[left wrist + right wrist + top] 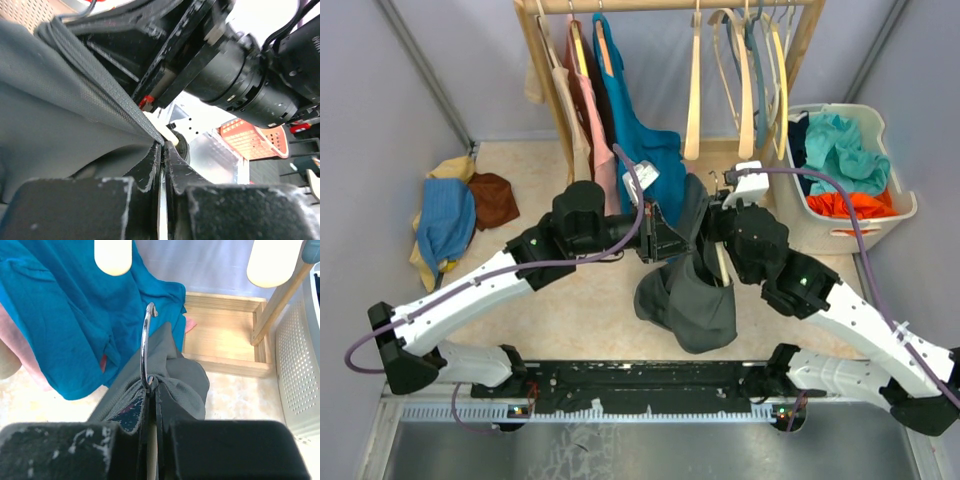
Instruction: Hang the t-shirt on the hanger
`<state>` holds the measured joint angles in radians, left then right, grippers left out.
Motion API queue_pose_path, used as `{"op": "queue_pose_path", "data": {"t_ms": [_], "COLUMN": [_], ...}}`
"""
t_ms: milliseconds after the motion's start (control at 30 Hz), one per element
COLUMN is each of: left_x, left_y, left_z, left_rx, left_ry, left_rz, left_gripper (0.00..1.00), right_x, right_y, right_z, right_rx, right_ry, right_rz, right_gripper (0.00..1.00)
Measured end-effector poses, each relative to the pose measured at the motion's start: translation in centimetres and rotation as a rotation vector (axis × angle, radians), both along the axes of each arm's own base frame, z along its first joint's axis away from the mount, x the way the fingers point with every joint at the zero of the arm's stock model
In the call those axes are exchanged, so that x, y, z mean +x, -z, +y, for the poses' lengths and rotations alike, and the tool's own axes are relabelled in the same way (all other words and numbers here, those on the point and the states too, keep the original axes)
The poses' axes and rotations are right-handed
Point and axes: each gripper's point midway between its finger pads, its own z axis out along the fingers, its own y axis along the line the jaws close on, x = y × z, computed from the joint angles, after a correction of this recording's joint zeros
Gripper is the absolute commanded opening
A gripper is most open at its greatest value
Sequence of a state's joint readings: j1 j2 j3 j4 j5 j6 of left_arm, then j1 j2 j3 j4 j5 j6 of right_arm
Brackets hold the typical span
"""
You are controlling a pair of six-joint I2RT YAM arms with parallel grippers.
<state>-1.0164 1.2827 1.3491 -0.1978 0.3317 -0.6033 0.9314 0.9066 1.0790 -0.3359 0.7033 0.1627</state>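
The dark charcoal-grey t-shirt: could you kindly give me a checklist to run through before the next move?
1. Right gripper shut on the pale wooden hanger at its silver metal hook: ok.
2. Left gripper shut on the dark charcoal-grey t-shirt edge: ok.
3. Hook poking free above the fabric: ok.
4. Both hanger ends inside the shirt: cannot tell.
5. Shirt hanging smooth: not ok, bunched.

Pale lilac-grey walls (pixel 380 90) on three sides. Beige desk (pixel 590 310), soft even light. Wooden clothes rack (pixel 804 48) at back: teal shirt (pixel 630 110) and pink garment (pixel 590 130) hanging left, bare wooden hangers (pixel 695 100) right. White perforated basket (pixel 840 107) at right. Clothes pile (pixel 445 220) at left.
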Motion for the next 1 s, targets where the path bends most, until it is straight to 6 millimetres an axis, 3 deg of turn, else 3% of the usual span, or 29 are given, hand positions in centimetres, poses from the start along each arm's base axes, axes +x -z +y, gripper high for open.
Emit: {"op": "queue_pose_path", "data": {"t_ms": [200,333,467,800,900,1000], "left_x": [-1.4,-2.7,-3.2,-3.3,-3.4,-4.0], "left_y": [2.2,2.0,1.7,-2.3,-1.6,0.9], "left_z": [-1.1,-1.6,-1.4,3.0,3.7,3.6], "left_rx": [-0.079,-0.179,-0.209,-0.111,-0.045,0.049], "left_ry": [0.074,0.143,0.164,0.029,0.016,0.024], "left_rz": [0.095,0.145,0.155,0.006,-0.013,-0.002], "left_gripper": [0.17,0.29,0.31,0.35,0.36,0.37], "right_x": [0.4,0.5,0.5,0.6,0.7,0.8], "right_y": [0.5,0.7,0.9,1.5,1.7,1.7], "right_z": [0.0,-0.2,-0.6,-1.1,-1.0,-0.9], "right_rx": [0.057,0.079,0.081,0.073,0.070,0.067], "right_ry": [0.053,0.076,0.102,0.140,0.145,0.149], "right_rz": [0.025,0.036,0.041,0.055,0.061,0.068], "right_gripper": [0.00,0.00,0.00,0.00,0.00,0.00]}}
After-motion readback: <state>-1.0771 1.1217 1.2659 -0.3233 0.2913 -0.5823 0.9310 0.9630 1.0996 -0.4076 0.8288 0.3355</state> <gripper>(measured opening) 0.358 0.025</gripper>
